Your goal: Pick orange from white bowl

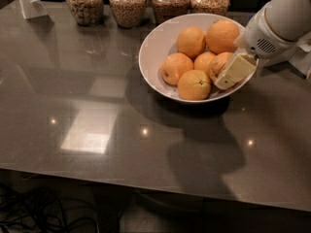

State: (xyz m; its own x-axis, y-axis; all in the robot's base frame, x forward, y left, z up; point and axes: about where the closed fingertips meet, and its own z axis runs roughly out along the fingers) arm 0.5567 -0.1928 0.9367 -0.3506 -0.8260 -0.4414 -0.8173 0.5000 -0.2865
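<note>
The white bowl [151, 45] stands on the dark table at the back right and holds several oranges. The orange [217, 64] with dark crease lines lies at the bowl's right front, partly hidden. My gripper [232, 73], a cream-coloured piece on the white arm [282, 18], reaches in over the bowl's right rim and lies against that orange's right side. A smaller orange [194, 85] sits in front, just left of the gripper. Two larger oranges [222, 35] lie at the back of the bowl.
Several glass jars of grain [127, 5] stand in a row right behind the bowl. A white stand [30, 1] is at the back left corner. The table's front edge [146, 188] runs along the bottom. A white object [303, 57] sits at the far right.
</note>
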